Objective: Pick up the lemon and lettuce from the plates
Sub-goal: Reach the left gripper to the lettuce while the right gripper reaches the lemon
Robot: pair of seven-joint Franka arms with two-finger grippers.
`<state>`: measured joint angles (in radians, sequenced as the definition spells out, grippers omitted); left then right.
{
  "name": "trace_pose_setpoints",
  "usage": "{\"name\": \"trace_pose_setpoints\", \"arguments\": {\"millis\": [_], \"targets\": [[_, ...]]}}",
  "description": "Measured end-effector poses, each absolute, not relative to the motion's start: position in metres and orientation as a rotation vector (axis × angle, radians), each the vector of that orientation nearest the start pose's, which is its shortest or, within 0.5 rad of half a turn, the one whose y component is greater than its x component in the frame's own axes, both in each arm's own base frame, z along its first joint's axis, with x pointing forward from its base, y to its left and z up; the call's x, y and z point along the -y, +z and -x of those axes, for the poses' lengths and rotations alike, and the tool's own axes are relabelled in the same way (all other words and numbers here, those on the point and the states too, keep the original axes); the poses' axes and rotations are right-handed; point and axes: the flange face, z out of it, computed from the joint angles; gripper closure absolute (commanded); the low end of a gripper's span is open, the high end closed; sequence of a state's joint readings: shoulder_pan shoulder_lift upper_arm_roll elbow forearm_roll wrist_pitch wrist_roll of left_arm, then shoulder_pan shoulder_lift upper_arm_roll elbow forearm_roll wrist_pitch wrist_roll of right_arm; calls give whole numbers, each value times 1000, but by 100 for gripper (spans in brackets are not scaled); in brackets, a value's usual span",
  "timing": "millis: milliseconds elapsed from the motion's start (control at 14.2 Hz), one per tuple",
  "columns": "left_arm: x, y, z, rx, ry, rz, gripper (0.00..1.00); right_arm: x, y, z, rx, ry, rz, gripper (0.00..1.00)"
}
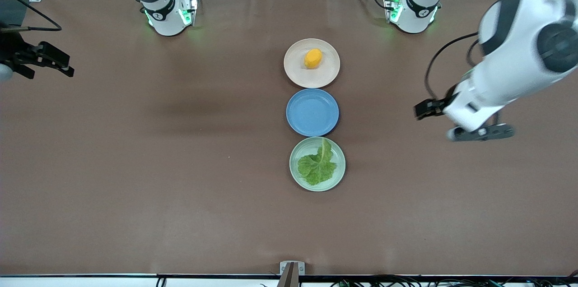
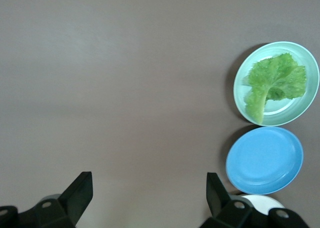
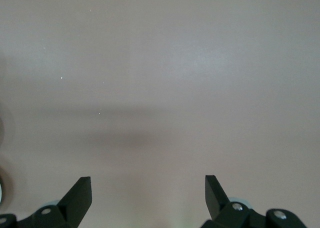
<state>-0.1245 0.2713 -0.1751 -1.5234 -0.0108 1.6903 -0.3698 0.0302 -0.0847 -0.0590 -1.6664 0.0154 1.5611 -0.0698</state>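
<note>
The lemon [image 1: 313, 58] lies on the cream plate [image 1: 295, 75], the plate farthest from the front camera. The lettuce [image 1: 318, 166] lies on the mint green plate [image 1: 295, 175], the nearest one. It also shows in the left wrist view [image 2: 275, 80] on that plate [image 2: 292, 112]. My left gripper [image 1: 481, 132] [image 2: 149, 188] is open and empty, up over bare table toward the left arm's end. My right gripper [image 1: 67, 65] [image 3: 148, 190] is open and empty, over bare table at the right arm's end. The lemon is hidden in both wrist views.
An empty blue plate [image 1: 312, 112] [image 2: 264, 160] sits between the two plates, all three in a row down the table's middle. A small metal bracket [image 1: 291, 271] stands at the table's near edge. Brown table spreads to both sides of the row.
</note>
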Motion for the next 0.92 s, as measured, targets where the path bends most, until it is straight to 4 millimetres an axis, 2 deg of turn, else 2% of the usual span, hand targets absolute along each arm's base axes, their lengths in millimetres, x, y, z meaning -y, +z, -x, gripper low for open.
{"name": "trace_pose_setpoints", "arguments": {"millis": [71,212,353,424,494,635,776,918], "targets": [[191,483,-612,147,201,3152,0,9,618,-529,82,51,3119,0],[222,458,-621,222,192,3154,0,-8,593,-541,129,127,3117,0],[257,435,-627,376,137,3163,0,-33,570,-551,174,192,3110,0],[277,421,-627,489,113,3160,0,-50,564,-552,127,214,3096,0],[297,408,-627,640,91,3148,0,-70,561,-550,9,236,3066,0],[334,386,-625,954,65,3099,0,-118,559,-540,-193,284,3029,0],[362,361,-621,1225,71,3020,0,-188,555,-519,-309,306,3039,0],[382,336,-619,1426,67,2961,0,-264,545,-490,-431,280,3044,0]]}}
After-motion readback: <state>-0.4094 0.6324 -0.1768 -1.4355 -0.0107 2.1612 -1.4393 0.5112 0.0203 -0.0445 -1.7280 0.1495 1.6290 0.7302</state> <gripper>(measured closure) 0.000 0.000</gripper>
